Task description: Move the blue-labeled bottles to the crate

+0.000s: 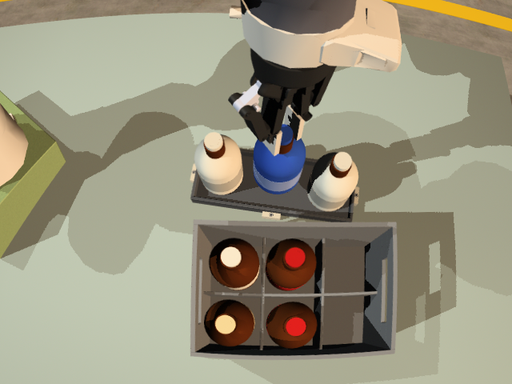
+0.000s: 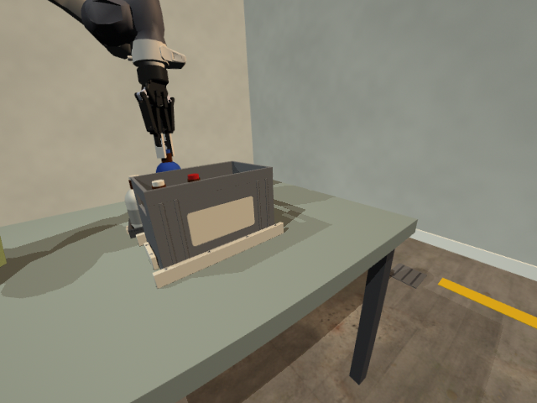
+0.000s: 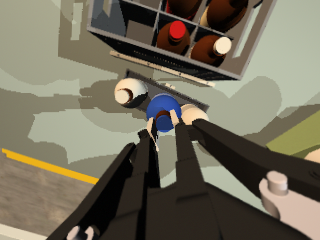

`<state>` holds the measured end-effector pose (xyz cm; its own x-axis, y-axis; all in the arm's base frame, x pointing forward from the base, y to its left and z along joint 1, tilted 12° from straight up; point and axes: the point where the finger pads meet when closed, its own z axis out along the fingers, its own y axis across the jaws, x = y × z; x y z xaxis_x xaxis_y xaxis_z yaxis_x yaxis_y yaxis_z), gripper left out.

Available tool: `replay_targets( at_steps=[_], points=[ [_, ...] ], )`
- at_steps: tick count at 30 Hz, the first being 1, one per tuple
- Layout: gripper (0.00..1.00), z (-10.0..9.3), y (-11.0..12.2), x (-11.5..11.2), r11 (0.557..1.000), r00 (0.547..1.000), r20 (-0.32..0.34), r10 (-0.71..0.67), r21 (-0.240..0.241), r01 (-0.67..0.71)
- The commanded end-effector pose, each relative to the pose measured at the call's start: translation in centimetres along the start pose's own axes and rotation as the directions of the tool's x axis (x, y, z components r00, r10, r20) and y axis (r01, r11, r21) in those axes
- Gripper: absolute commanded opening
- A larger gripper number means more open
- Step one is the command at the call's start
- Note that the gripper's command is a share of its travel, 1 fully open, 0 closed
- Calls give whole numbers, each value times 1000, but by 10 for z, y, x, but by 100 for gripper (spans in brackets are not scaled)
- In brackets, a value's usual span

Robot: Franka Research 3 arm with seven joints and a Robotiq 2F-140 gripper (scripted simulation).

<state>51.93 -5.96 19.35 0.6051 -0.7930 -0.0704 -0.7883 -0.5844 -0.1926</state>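
My gripper [image 1: 286,138] [image 2: 164,151] [image 3: 164,121] is shut on the brown neck of the blue-labeled bottle [image 1: 278,169] [image 2: 168,166] [image 3: 162,106]. It holds the bottle upright over the middle of the dark tray [image 1: 248,205]. Two white bottles [image 1: 218,165] [image 1: 334,182] stand upright at the tray's ends. They also show in the wrist view [image 3: 131,92] [image 3: 192,114]. The grey crate [image 1: 289,224] [image 2: 208,195] [image 3: 165,56] stands just in front of the tray. Its left and middle cells hold brown bottles, two with cream caps [image 1: 234,263] [image 1: 228,323] and two with red caps [image 1: 290,264] [image 1: 291,326]. Its two right cells [image 1: 343,264] [image 1: 343,322] are empty.
A green box [image 1: 25,178] stands at the table's left edge. In the exterior view the crate sits on a cream base strip [image 2: 216,255], and the table's edge [image 2: 303,303] runs in front and to the right.
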Motion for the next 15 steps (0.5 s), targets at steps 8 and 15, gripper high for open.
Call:
replay_targets(
  at_steps=[8, 15],
  points=[
    [0, -16, -1, 4, 1000, 1000, -6, -4, 2, 4],
    [0, -21, -1, 5, 1000, 1000, -6, -4, 2, 4]
  ],
)
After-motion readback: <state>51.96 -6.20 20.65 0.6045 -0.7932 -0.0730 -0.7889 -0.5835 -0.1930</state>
